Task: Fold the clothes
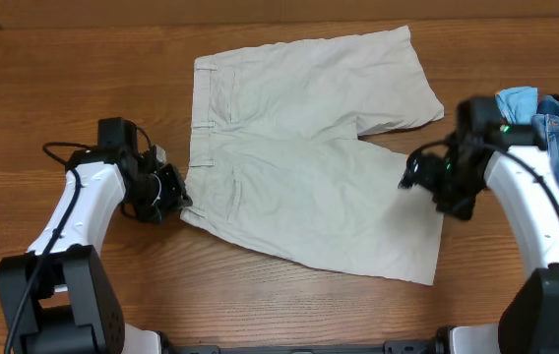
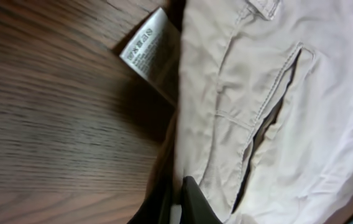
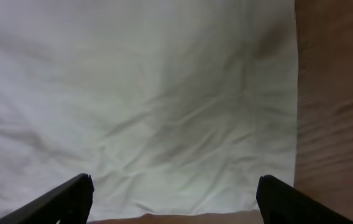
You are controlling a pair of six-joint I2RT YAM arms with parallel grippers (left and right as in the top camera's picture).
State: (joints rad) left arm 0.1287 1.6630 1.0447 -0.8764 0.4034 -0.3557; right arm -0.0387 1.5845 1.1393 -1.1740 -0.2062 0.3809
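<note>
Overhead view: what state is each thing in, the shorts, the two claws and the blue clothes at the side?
Shorts: unfolded, spread flat, wrinkled.
Label: sticking out past the shorts' edge.
Left gripper: at the waist end of the shorts; shut.
Right gripper: open, over a leg hem.
Blue clothes: crumpled heap, unfolded.

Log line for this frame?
shorts: flat, unfolded | left gripper: at waistband edge, shut | right gripper: open, over leg hem
</note>
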